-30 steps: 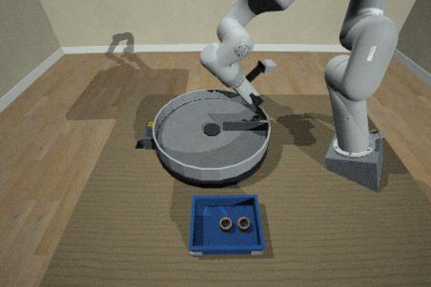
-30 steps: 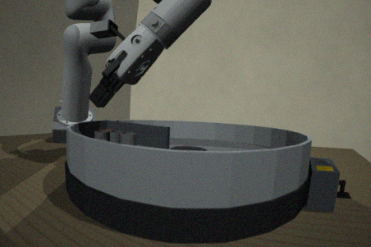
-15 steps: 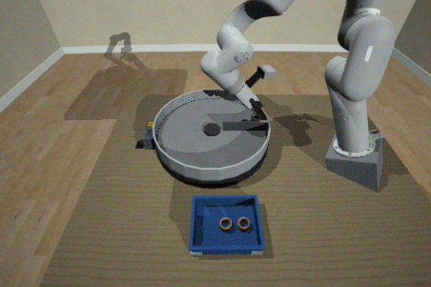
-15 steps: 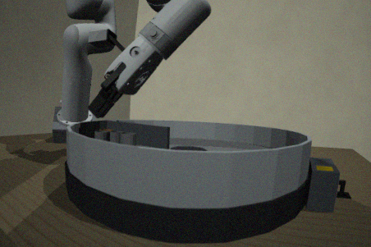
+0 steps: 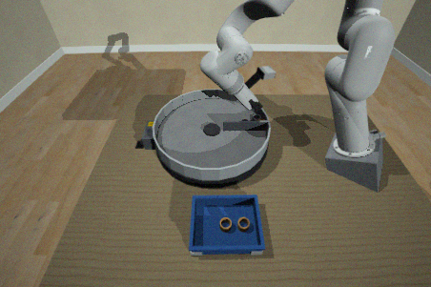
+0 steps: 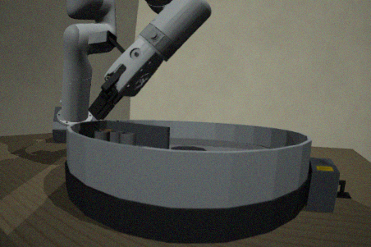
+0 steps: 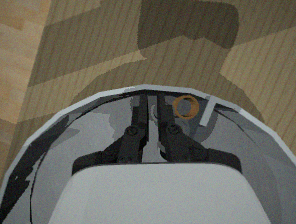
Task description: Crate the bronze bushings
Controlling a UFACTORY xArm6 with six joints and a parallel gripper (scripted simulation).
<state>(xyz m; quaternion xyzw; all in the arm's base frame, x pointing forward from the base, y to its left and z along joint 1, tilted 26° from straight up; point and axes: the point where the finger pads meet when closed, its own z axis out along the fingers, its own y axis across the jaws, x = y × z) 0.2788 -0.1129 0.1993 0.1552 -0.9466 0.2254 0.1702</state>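
Note:
The grey turning table (image 5: 212,132) has a raised rim and a dark fence bar (image 5: 243,126) running from its middle to the right rim. My gripper (image 5: 255,111) hangs tilted just above the table's far right edge, fingers slightly open, holding nothing, and also shows in the side view (image 6: 98,112). In the wrist view a bronze bushing (image 7: 186,106) lies on the table just right of my fingertips, apart from them. In the side view two grey bushings (image 6: 100,135) (image 6: 126,137) stand by the fence below the gripper. The blue crate (image 5: 226,224) holds two bronze bushings (image 5: 225,223) (image 5: 243,223).
The arm's base (image 5: 355,153) stands right of the table. A grey motor box (image 5: 147,136) with a yellow label sits at the table's left side, seen also in the side view (image 6: 324,185). The crate lies in front of the table on the wooden worktop.

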